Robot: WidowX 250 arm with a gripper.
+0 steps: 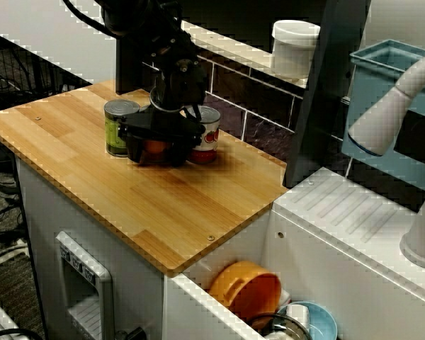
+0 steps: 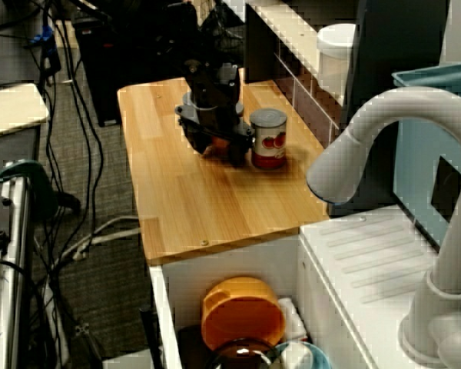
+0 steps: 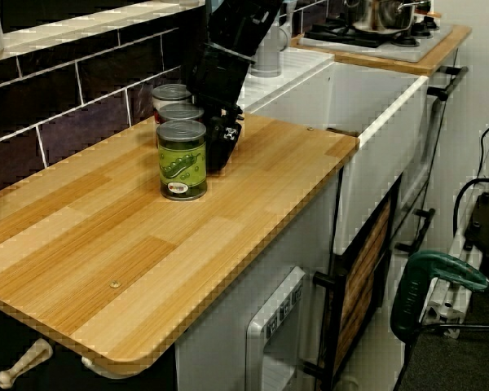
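Note:
My black gripper [image 1: 157,150] is lowered onto the wooden counter [image 1: 163,205], with a small orange object [image 1: 156,147] pinched between its fingers. Seen from above the tap, the gripper [image 2: 215,146] hides most of the orange object [image 2: 212,147]. A green-labelled can [image 1: 119,127] stands just left of the gripper, almost touching it. A tomato can [image 1: 208,134] stands right of it, also close. Along the counter, the green can [image 3: 181,159] is in front, two more cans [image 3: 173,96] stand behind it, and the gripper [image 3: 224,142] is beside them.
The sink to the right holds an orange bowl [image 1: 246,289] and other dishes. A white tap [image 2: 384,154] arches over the white drainer [image 1: 354,212]. A white jar [image 1: 295,46] stands on the tiled ledge behind. A dark post [image 1: 319,106] rises at the counter's right end.

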